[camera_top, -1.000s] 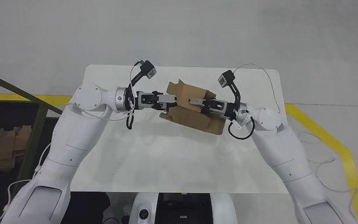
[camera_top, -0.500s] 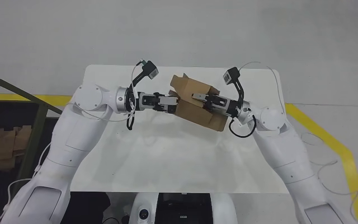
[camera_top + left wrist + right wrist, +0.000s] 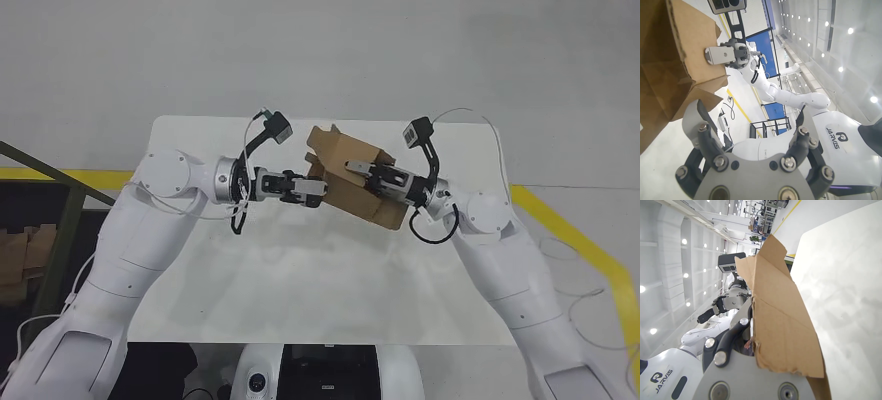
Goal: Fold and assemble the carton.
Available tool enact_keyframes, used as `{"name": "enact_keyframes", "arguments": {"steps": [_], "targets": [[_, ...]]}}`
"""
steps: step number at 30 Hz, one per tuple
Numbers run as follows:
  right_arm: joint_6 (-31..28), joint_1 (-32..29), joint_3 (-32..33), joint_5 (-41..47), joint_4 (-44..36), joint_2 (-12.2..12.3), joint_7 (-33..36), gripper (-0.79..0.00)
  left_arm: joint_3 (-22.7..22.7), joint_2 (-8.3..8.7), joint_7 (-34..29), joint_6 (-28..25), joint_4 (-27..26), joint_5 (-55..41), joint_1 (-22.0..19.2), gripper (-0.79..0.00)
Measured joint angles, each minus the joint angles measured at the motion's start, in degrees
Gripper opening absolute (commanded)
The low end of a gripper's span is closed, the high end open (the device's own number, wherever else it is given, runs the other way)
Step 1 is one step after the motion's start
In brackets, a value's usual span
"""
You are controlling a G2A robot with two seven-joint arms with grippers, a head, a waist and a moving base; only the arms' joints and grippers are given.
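Top view: the white table (image 3: pixel 200 280) is the biggest thing. The brown carton (image 3: pixel 345 180) is over the table's 12 o'clock part, a bit toward 1 o'clock. The carton is tipped and half opened up. Its long side runs from about 10 o'clock to 4 o'clock. I cannot tell if a corner of it rests on the table.

The right gripper (image 3: pixel 360 170) comes in from 3 o'clock and pinches one wall of the carton, with one finger flat on the outside. So the right arm is the one that holds the box.

The left gripper (image 3: pixel 318 190) is at the carton's 9 o'clock end, just beside it. Its two fingers are spread wide with nothing between them. In the left wrist view a loose flap (image 3: pixel 710 94) sits just beside one finger tip.

I think the next job is to fold that flap in. The flap lies at 3 o'clock from the left gripper, very near, so the left arm is the nearer one to push it while the right one holds the box steady.

The carton's sides look plain brown, with no words I can read
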Motion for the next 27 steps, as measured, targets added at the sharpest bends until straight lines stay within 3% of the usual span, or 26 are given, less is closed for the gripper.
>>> {"name": "enact_keyframes", "arguments": {"steps": [27], "targets": [[0.27,-2.92,-0.25,-1.12,-4.06,-0.35,-3.05,-0.785,3.14,-0.87,0.20,-0.05,4.23,-0.56,-2.36,0.000]]}}
